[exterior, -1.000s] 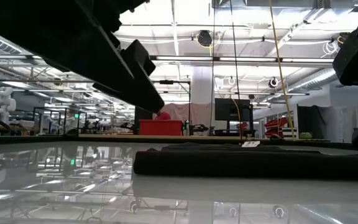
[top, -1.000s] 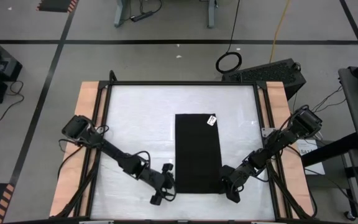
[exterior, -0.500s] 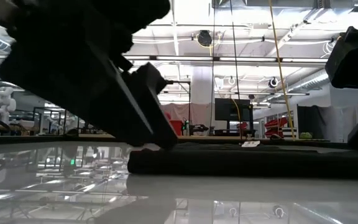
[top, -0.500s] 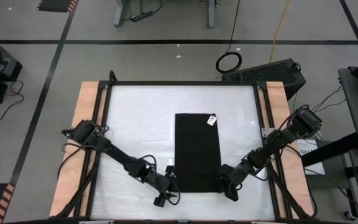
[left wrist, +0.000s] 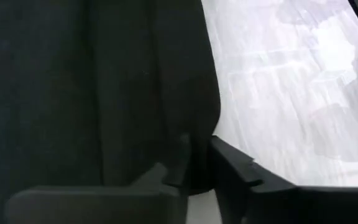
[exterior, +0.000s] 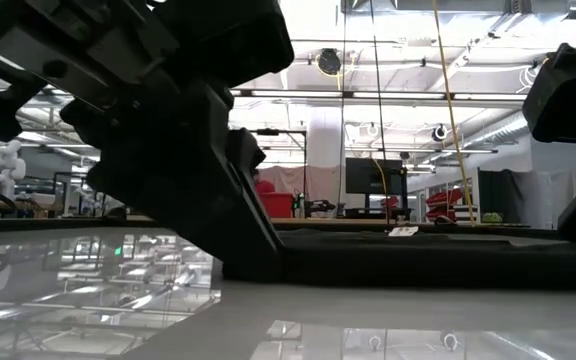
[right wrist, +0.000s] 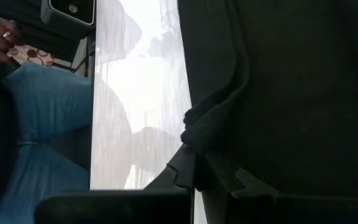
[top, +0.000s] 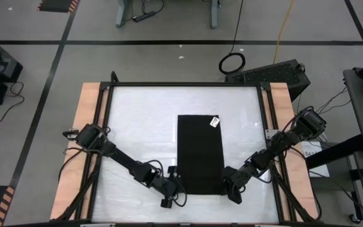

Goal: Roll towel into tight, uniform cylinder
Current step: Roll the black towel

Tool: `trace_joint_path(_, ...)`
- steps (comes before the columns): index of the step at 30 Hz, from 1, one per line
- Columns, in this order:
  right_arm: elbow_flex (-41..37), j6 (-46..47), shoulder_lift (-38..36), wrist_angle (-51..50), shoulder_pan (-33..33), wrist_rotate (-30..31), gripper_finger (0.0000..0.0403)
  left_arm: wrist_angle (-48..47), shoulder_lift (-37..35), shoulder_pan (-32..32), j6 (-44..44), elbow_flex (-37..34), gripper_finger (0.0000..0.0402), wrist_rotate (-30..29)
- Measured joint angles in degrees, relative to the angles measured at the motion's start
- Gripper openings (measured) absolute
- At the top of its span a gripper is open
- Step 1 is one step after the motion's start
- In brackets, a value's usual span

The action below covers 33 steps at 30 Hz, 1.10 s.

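Black fingers of the left gripper (top: 172, 191) pinched the near left corner of the towel (top: 200, 154). In the left wrist view the two fingers (left wrist: 229, 168) were nearly closed, with a fold of cloth squeezed between them. The right gripper (top: 230, 188) did the same at the near right corner. Its fingers (right wrist: 182, 165) were shut tight on a bunched bit of cloth.

One towel lay on the table (top: 144, 113), in the middle and toward the near edge. It was a flat, long black rectangle, soft and dull, with one small white tag (top: 215, 121) at its far right corner. From the low view the towel (exterior: 418, 262) looked like a thin dark strip with a rounded, thick near edge.

Two dark arms reached in, one from each side. The tabletop was white and shiny, with a black frame and two light wooden strips along its sides.

A person's leg in blue jeans (right wrist: 39, 124) showed beyond the table edge in the right wrist view.
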Motion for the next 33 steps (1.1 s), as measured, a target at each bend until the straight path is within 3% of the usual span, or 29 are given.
trace_joint_path(3, 0.0, -0.1, -0.1, 0.1, 0.0, -0.9, 0.0008, -0.1, 0.0, 0.2, -0.3, 0.0, 0.0014, 0.4)
trace_joint_path(5, -0.1, -0.5, -0.6, -0.2, 0.0, -1.4, 0.0022, -0.2, 0.0, 0.4, -1.6, 0.0, 0.0009, 0.8)
trace_joint_path(13, -0.1, -4.6, -8.2, -9.5, 1.1, -1.8, 0.0158, 0.4, 0.0, 1.3, -3.0, -0.2, 0.0004, 3.8)
trace_joint_path(17, -0.1, -8.7, -13.5, -16.0, 2.8, -1.0, 0.0199, 1.8, 0.2, 2.1, -3.6, -0.2, 0.0003, 6.2)
trace_joint_path(24, -0.1, -23.9, -19.0, -12.2, 8.0, 5.8, 0.0194, 3.9, 0.3, 4.1, -5.3, -0.3, 0.0001, 9.9)
trace_joint_path(33, 0.0, -34.4, -13.1, -6.3, 6.0, 5.3, 0.0161, 4.2, 0.3, 6.4, -6.0, -0.3, 0.0001, 12.9)
